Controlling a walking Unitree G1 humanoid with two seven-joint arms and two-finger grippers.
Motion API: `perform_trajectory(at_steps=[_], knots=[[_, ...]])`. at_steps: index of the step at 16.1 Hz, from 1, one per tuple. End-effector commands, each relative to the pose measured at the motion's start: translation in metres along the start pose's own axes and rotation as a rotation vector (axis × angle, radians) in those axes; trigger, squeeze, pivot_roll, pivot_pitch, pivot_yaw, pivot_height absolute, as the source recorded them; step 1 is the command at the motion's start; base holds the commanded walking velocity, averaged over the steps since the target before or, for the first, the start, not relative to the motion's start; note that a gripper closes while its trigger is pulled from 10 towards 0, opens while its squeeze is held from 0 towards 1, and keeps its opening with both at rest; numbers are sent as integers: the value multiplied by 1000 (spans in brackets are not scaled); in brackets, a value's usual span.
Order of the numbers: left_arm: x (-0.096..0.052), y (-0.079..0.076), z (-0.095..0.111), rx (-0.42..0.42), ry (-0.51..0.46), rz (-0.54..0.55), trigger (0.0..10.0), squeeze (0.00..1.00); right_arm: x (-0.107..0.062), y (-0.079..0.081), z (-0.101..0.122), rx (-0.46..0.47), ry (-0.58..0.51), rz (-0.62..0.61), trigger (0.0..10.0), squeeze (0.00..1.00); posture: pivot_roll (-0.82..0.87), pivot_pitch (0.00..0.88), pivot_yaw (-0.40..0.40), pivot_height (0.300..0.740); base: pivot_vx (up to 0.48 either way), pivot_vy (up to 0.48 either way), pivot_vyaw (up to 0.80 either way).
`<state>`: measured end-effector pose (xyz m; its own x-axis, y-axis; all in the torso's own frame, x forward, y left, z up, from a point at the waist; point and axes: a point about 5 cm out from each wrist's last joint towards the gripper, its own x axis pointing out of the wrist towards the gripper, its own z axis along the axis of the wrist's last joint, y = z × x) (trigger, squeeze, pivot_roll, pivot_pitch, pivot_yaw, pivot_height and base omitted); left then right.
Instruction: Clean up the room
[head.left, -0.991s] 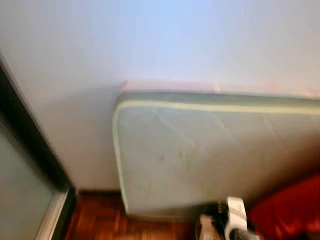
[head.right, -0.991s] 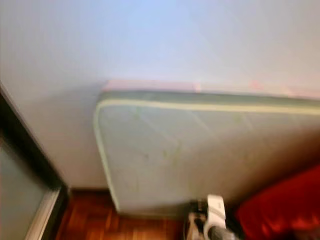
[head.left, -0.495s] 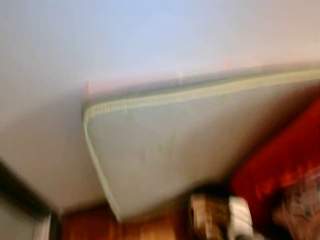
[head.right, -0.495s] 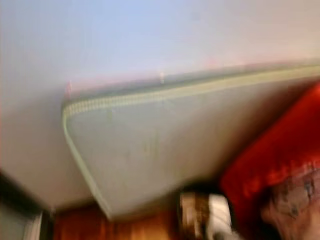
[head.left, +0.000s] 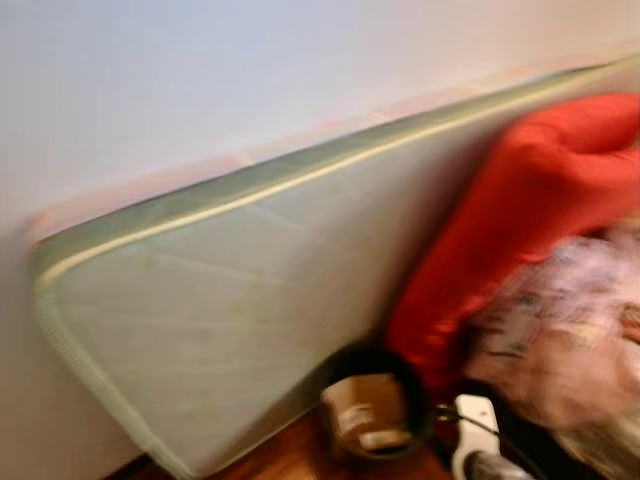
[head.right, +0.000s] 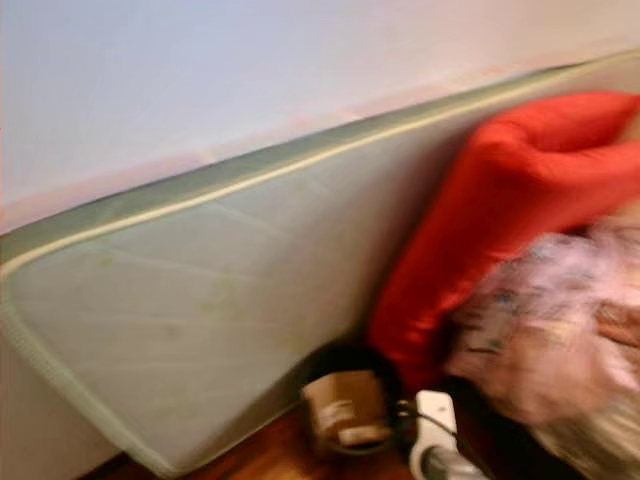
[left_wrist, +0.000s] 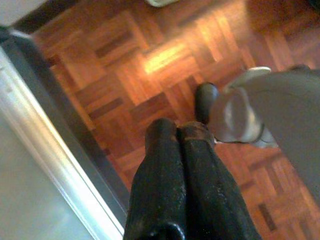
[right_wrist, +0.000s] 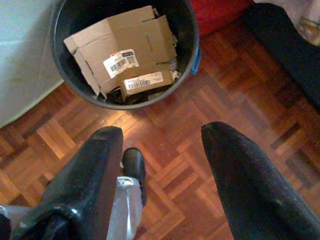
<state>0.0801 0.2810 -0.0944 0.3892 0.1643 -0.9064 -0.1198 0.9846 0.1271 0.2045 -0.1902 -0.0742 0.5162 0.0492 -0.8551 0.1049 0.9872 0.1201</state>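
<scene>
My right gripper hangs over the brown parquet floor with its two black fingers spread wide apart and nothing between them. Just ahead of the fingertips stands a round black bin holding flattened brown cardboard boxes with white barcode labels. To one side of the bin I see the pale green mattress, and on the other side a dark piece of furniture.

My left gripper has its black fingers pressed together, empty, above the same parquet, with a grey metal door track running alongside it.

From the head camera, blurred, the mattress leans on its edge against a white wall. A red cushion rests against it, the bin sits at its foot, and a pinkish patterned bundle lies beside the cushion.
</scene>
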Motion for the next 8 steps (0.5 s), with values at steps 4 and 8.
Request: perform_trajectory(at_steps=[4,8], knots=[[0,0,-1,13,15,-1,10000,0,-1,-4,5,-11,-8,-9,10000,0,-48,0,-41,740,0,0,-800],[0,0,0,9,12,1,10000,0,-1,-5,8,10,-25,-18,10000,0,-49,0,-39,740,0,0,-359]])
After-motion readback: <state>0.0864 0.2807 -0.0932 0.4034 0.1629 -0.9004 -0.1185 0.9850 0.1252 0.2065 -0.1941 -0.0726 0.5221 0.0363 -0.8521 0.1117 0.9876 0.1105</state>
